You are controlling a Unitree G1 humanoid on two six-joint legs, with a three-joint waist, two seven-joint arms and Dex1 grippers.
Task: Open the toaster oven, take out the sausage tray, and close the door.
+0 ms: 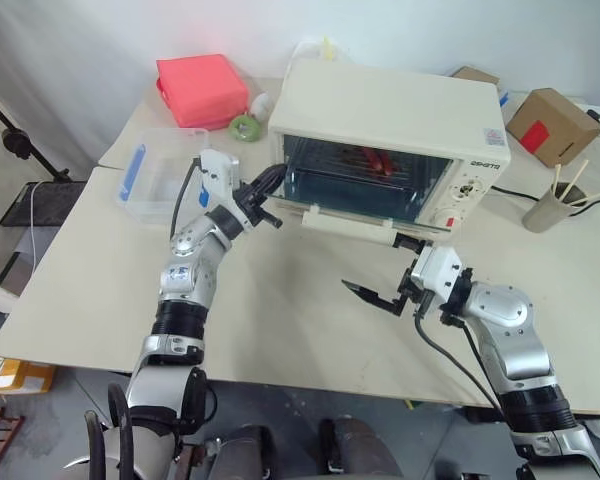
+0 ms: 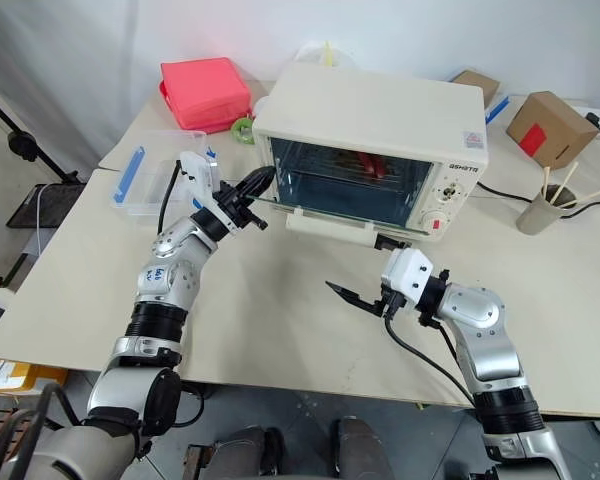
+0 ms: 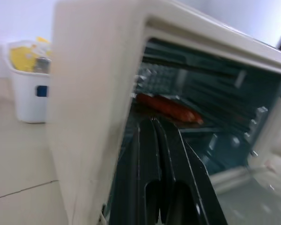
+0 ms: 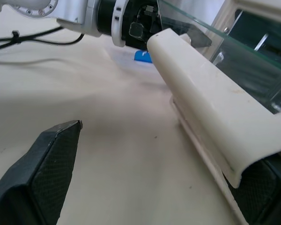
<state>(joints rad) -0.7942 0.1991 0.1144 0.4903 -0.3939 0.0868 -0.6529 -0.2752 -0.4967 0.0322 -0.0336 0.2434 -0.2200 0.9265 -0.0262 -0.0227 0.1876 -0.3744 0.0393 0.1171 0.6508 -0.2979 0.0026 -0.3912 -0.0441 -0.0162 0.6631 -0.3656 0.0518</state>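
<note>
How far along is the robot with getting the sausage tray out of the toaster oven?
Done: the glass door with its cream bar handle is partly open on the cream-white boxy toaster oven. In hand: the shut left gripper reaches inside towards the silvery metal sausage tray. Left: pulling it out, closing the door. The right gripper is open.

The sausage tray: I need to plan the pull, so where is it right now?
The sausage tray sits inside the toaster oven, behind the partly open door, toward the middle of the cavity, just ahead of the left hand.
</note>
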